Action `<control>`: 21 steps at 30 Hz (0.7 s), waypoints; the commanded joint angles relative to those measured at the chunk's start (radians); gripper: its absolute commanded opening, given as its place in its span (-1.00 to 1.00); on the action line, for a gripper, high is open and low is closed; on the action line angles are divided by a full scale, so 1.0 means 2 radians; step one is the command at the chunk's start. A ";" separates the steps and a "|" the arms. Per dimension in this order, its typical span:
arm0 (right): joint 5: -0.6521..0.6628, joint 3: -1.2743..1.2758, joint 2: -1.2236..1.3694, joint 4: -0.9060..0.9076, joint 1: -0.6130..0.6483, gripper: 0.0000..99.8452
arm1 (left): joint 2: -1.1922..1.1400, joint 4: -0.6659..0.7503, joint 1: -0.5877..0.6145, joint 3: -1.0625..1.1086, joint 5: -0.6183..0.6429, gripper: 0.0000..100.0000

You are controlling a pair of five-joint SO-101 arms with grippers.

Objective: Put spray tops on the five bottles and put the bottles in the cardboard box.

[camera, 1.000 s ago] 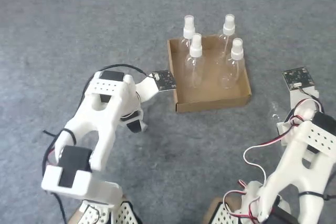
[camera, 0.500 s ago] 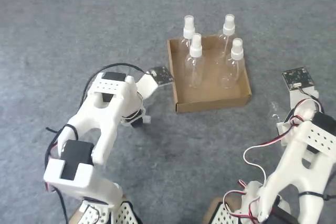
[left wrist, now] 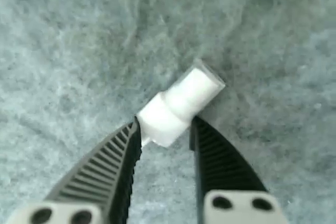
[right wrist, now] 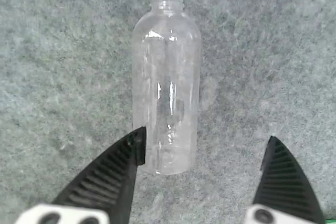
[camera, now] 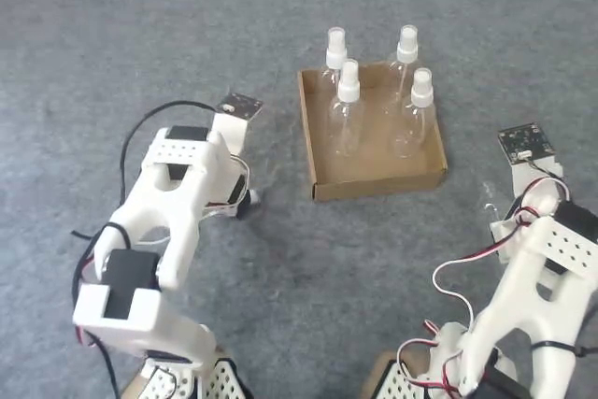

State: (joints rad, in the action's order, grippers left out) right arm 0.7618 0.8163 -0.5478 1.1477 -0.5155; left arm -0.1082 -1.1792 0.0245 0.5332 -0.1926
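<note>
My left gripper [left wrist: 164,127] is partly open around the collar of a white spray top [left wrist: 181,100], whose nozzle end sticks out past the fingertips on the grey carpet. In the high view that left gripper [camera: 243,203] sits left of the cardboard box [camera: 374,184]. Several clear bottles with white spray tops stand upright in the box, among them one at the front left [camera: 346,114] and one at the front right [camera: 414,119]. A clear bottle without a top [right wrist: 166,77] lies on the carpet. My right gripper [right wrist: 206,139] is open over the bottle's base end.
Grey carpet covers the whole table. The right arm [camera: 547,259] stands right of the box, the left arm [camera: 173,212] to its left. A strip of bare carpet lies between the box's front wall and the arm bases.
The left arm's wrist has swung away from the box toward the left and back. The spray top now shows at its gripper tip. The right arm has hardly moved.
</note>
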 commanded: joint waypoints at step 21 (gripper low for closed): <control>0.026 -0.003 -0.029 -0.003 -0.013 -0.40 | 0.002 0.041 -0.014 -0.021 -0.068 -0.72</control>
State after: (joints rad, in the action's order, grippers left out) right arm 0.8017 0.8163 -0.5478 1.1477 -0.5324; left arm -0.1097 -1.1316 0.0000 0.4764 -0.3184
